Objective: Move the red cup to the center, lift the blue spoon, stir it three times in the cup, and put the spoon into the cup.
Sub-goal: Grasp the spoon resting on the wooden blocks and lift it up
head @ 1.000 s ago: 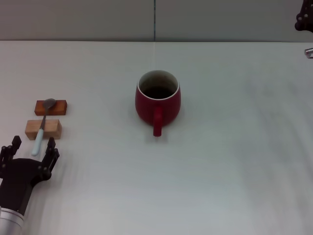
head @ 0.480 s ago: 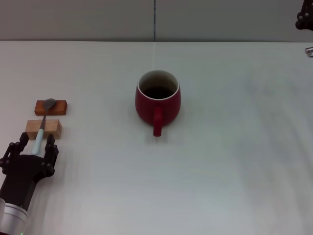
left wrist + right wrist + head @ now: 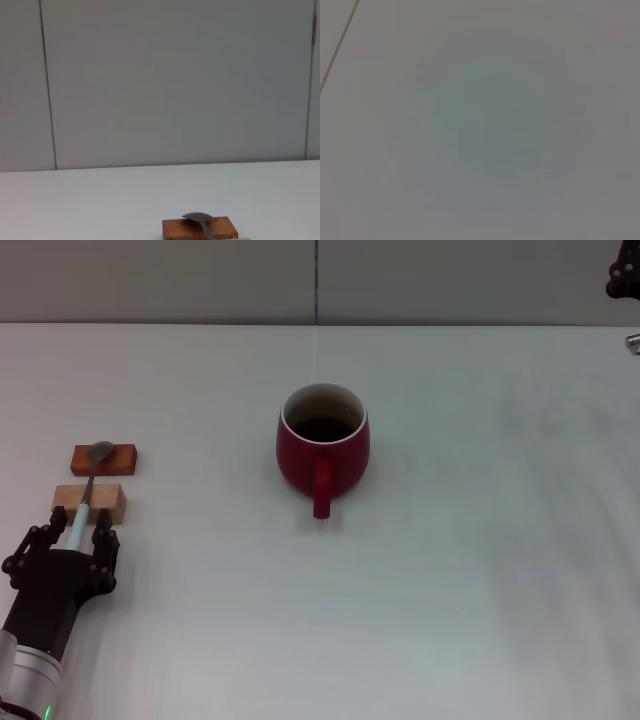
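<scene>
The red cup (image 3: 322, 447) stands upright near the table's middle, its loop handle toward me. The blue spoon (image 3: 85, 502) lies across two small wooden blocks at the left, grey bowl on the far block and pale handle pointing toward me. My left gripper (image 3: 70, 537) is open, with a finger on each side of the handle's near end. The left wrist view shows the spoon's bowl (image 3: 198, 217) on the brown block (image 3: 176, 229). My right gripper (image 3: 622, 278) is parked at the far right edge, mostly out of frame.
A reddish-brown wooden block (image 3: 120, 458) and a pale wooden block (image 3: 108, 503) hold the spoon off the white table (image 3: 480, 570). A grey wall runs along the table's far edge.
My left gripper has moved forward toward the blocks, so its fingers now straddle the end of the spoon's handle. The cup, spoon and right arm have not moved.
</scene>
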Tool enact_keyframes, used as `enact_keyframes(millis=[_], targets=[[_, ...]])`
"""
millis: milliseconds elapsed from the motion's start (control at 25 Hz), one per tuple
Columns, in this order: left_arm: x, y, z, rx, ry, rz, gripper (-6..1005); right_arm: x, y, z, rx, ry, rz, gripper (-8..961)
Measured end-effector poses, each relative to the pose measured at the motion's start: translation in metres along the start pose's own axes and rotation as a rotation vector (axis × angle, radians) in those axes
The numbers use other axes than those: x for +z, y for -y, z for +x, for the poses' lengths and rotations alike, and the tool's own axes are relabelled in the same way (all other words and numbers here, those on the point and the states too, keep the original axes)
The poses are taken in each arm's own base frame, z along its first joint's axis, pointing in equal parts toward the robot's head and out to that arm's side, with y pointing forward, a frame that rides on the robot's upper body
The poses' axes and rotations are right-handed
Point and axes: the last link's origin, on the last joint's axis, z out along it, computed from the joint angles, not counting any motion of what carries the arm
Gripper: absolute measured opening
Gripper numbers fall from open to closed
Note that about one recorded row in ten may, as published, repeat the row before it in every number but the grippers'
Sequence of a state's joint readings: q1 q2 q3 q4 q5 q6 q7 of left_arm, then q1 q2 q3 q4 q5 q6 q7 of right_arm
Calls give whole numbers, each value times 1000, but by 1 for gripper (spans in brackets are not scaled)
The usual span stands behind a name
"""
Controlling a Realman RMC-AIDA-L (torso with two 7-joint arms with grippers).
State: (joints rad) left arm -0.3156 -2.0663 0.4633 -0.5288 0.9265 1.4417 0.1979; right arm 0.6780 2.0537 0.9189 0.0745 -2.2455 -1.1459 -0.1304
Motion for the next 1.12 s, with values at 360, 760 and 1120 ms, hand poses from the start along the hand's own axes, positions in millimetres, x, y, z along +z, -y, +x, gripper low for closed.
enact_keyframes(millis=[360,760,1120], targets=[[1,1,1,4,-4,3,405,0,0,0,-2,-1,0,5],[0,1,0,2,0,5,414,-1,1,0,-3,5,3,5],[-2,1,-2,0,5,7,407,-2,1,0,-2,5,2,6]])
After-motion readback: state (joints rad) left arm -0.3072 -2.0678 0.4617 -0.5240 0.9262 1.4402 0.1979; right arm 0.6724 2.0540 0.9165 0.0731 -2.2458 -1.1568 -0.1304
